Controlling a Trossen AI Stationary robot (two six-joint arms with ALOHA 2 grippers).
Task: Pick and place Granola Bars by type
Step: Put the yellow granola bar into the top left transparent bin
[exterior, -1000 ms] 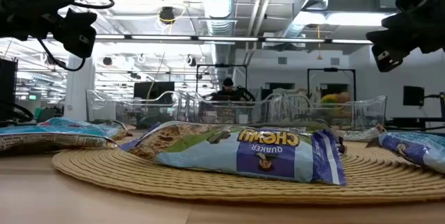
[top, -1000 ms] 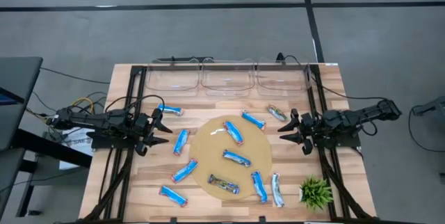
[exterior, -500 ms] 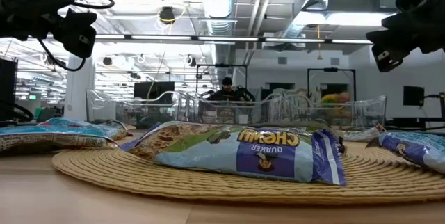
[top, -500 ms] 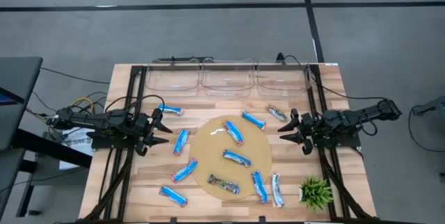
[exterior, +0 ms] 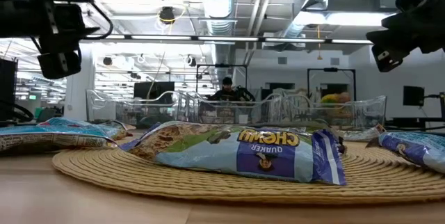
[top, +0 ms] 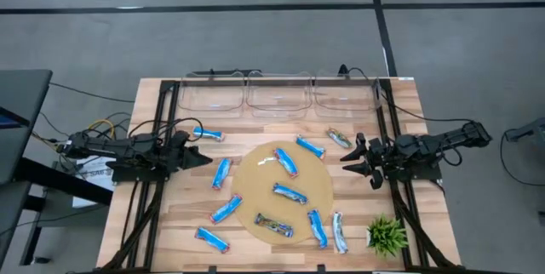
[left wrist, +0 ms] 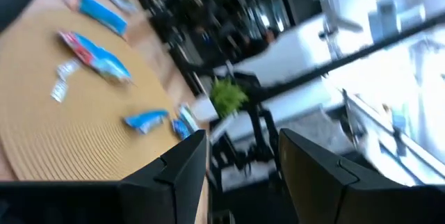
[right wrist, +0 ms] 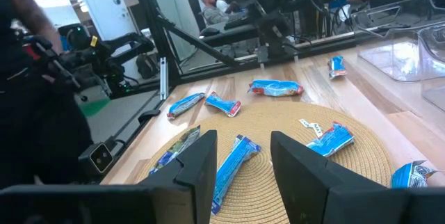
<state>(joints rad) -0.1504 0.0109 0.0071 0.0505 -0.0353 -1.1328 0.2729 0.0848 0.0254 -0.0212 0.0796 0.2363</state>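
Granola bars lie scattered on and around a round woven mat (top: 255, 176). Several are bright blue, such as one (top: 222, 173) left of the mat and one (top: 287, 162) on it. A dark multicoloured bar (top: 274, 225) lies at the mat's near edge. Silvery-green bars lie at far right (top: 338, 138) and near right (top: 340, 232). My left gripper (top: 200, 158) hovers open at the table's left side, turned on its side, with its fingers (left wrist: 184, 168) pointing toward the mat. My right gripper (top: 351, 160) hovers open right of the mat, as its wrist view (right wrist: 243, 144) shows.
Three clear bins (top: 277, 95) stand in a row along the far edge. A small green plant (top: 387, 234) sits at the near right corner. Dark frame rails (top: 145, 197) run along both sides of the table. Bare wood lies between the mat and the bins.
My left gripper has rolled about its wrist axis: from above, its two spread fingers now show edge-on as one point. In the low view it has turned and sits slightly lower. The bars have stayed put.
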